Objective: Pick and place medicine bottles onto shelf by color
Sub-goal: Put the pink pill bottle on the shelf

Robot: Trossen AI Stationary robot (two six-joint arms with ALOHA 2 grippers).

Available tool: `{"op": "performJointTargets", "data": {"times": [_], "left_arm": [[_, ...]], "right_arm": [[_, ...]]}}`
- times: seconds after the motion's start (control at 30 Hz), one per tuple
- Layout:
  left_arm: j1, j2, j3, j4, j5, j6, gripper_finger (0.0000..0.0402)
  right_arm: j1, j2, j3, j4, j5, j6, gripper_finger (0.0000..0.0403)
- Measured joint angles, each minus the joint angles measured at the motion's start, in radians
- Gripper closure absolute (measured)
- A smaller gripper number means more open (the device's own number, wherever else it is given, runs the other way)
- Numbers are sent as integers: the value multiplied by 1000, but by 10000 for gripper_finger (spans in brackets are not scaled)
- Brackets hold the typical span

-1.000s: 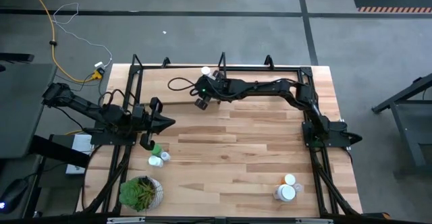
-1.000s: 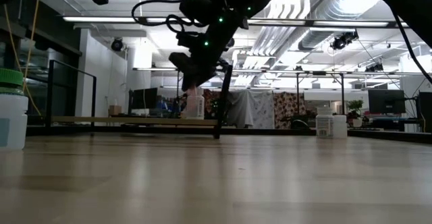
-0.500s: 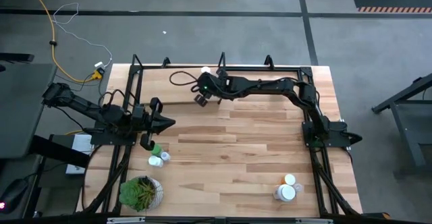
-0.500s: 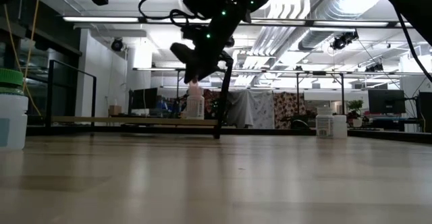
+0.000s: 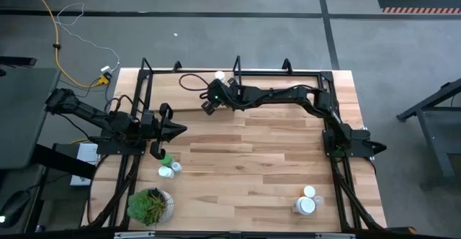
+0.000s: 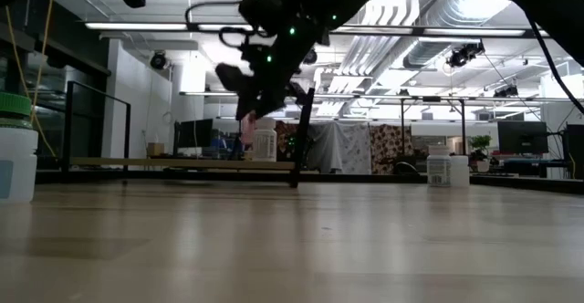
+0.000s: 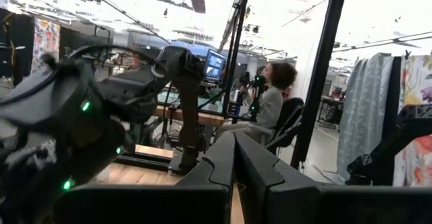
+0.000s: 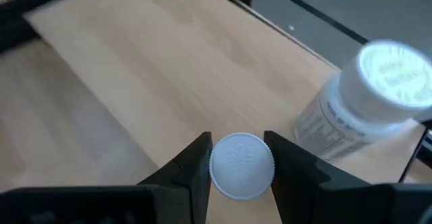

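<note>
Overhead, my right gripper [image 5: 207, 106] reaches across the far side of the table, hovering over the shelf [image 5: 189, 95] at its near edge. One white bottle [image 5: 219, 75] already stands on the plank, just beyond and to the right of my fingers. My left gripper [image 5: 181, 130] waits at the left side, fingers shut and empty, next to a green bottle [image 5: 166, 158] and two small white ones [image 5: 170, 169]. More white bottles [image 5: 305, 202] sit near right, by no arm at all.

Level with the table, my right gripper [image 6: 248, 120] tilts down above the shelf [image 6: 182, 163], and something pale hangs from it, clear of the plank. The standing bottle [image 6: 265, 143] is just beside it.

From my left wrist, my own fingers [image 7: 260, 177] are pressed together.

From my right wrist, my fingers [image 8: 191, 163] clamp a white-capped bottle [image 8: 241, 165], its long axis tilted over the plank [image 8: 169, 82]. The placed bottle [image 8: 361, 109] stands close by, apart from mine. Bare wood lies directly beneath, so I judge the drop needs only a descent with the bottle righted.
</note>
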Motion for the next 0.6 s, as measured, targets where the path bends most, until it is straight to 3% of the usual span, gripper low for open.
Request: {"op": "performJointTargets", "data": {"times": [0.33,0.6], "left_arm": [[0,0,0,-1,0,0,401],[0,0,0,-1,0,-11,401]], "right_arm": [[-23,17,-1,-15,56,64,284],[-45,28,-1,-58,14,127,284]]}}
